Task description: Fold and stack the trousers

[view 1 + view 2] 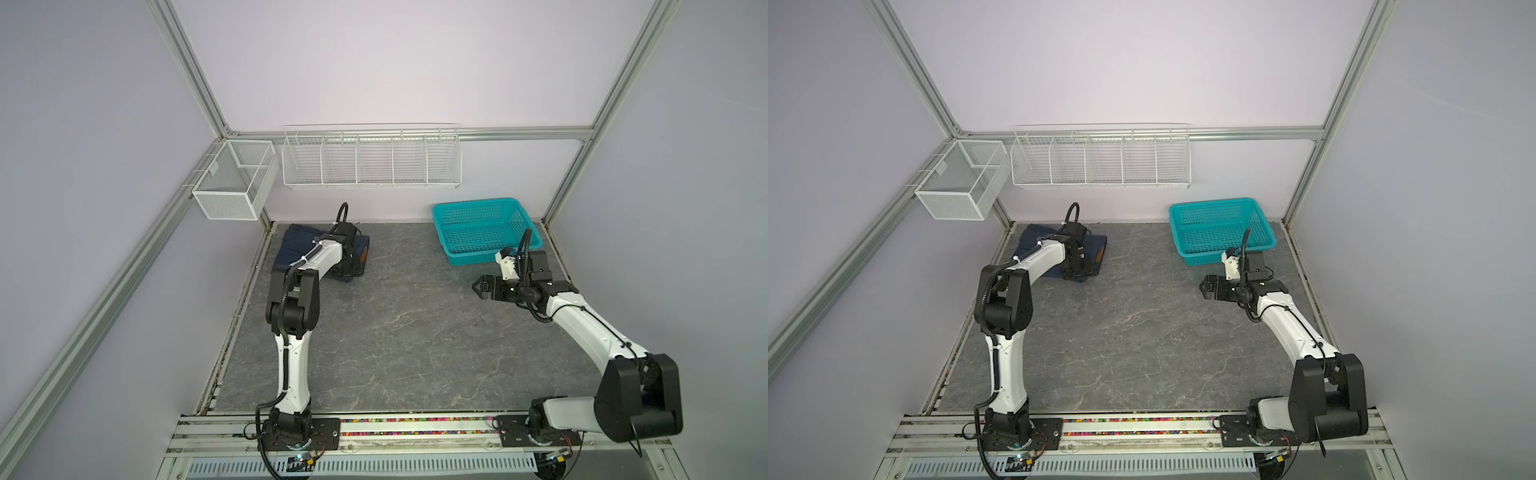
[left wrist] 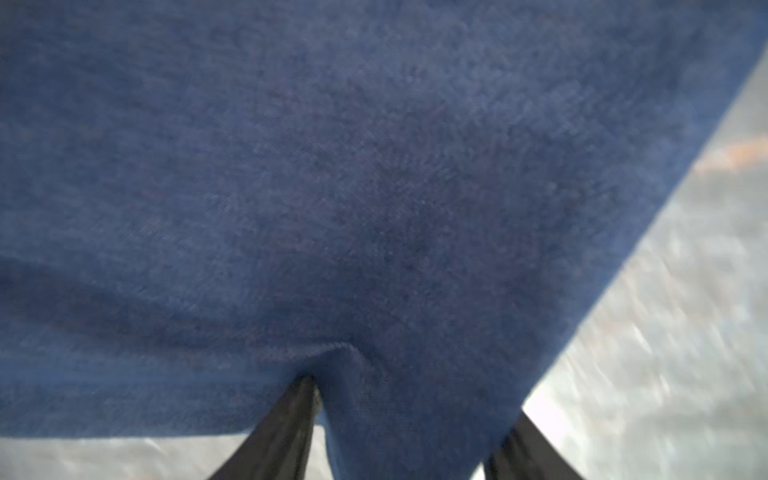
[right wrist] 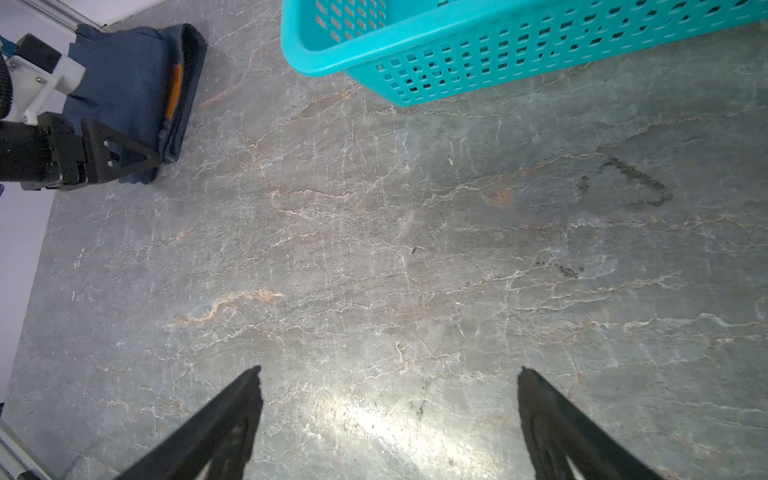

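The trousers (image 1: pixel 293 245) (image 1: pixel 1029 243) lie folded into a thick dark blue denim bundle at the table's back left corner; a tan-orange patch (image 3: pixel 174 89) shows near their right edge. My left gripper (image 1: pixel 352 268) (image 1: pixel 1077 270) is down at the bundle's near right edge. In the left wrist view a thick fold of the trousers (image 2: pixel 374 187) fills the space between the fingers, and my left gripper (image 2: pixel 415 399) is still part open around it. My right gripper (image 1: pixel 478 286) (image 1: pixel 1204 286) (image 3: pixel 389 370) hovers open over bare table in front of the basket, holding nothing.
A teal perforated basket (image 1: pixel 486 249) (image 1: pixel 1221 249) (image 3: pixel 415 37) stands at the back right, just behind my right wrist. Two white wire racks (image 1: pixel 232 183) (image 1: pixel 370 162) hang on the frame above the back edge. The grey stone-pattern table (image 1: pixel 415 332) stretches between both arms.
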